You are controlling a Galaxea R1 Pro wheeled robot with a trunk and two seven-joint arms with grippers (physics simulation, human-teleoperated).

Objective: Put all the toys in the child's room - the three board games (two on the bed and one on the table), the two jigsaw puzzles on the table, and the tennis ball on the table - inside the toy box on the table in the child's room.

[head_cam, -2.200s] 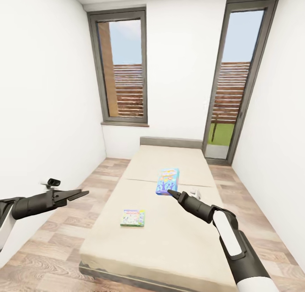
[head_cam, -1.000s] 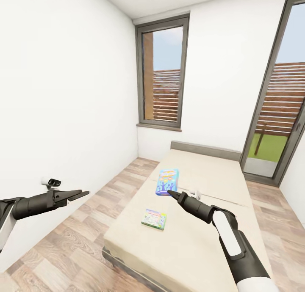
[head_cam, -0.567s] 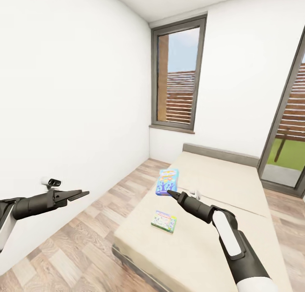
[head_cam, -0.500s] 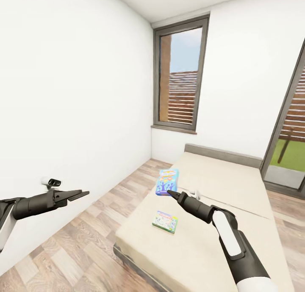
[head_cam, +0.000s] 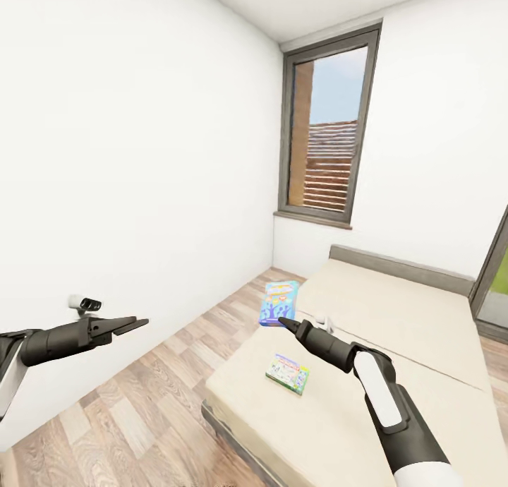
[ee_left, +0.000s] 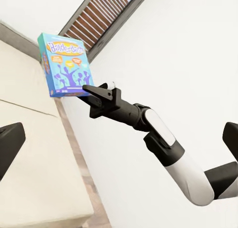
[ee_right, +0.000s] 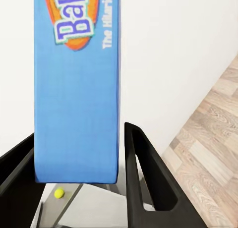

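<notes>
Blue board game [head_cam: 279, 303]: pinched upright in right gripper [head_cam: 285, 322], clear of bed [head_cam: 395, 346] for carrying; left gripper [head_cam: 134, 323] spread, idle.

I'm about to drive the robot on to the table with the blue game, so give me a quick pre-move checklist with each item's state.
1. Right gripper shut on the blue board game: ok.
2. Game held clear of the bed: ok.
3. Left gripper open and empty: ok.
4. Second board game collected: not ok, it lies on the bed.
5. Toy box location: cannot tell.
6. Tennis ball spotted beyond the fingers: ok.
</notes>
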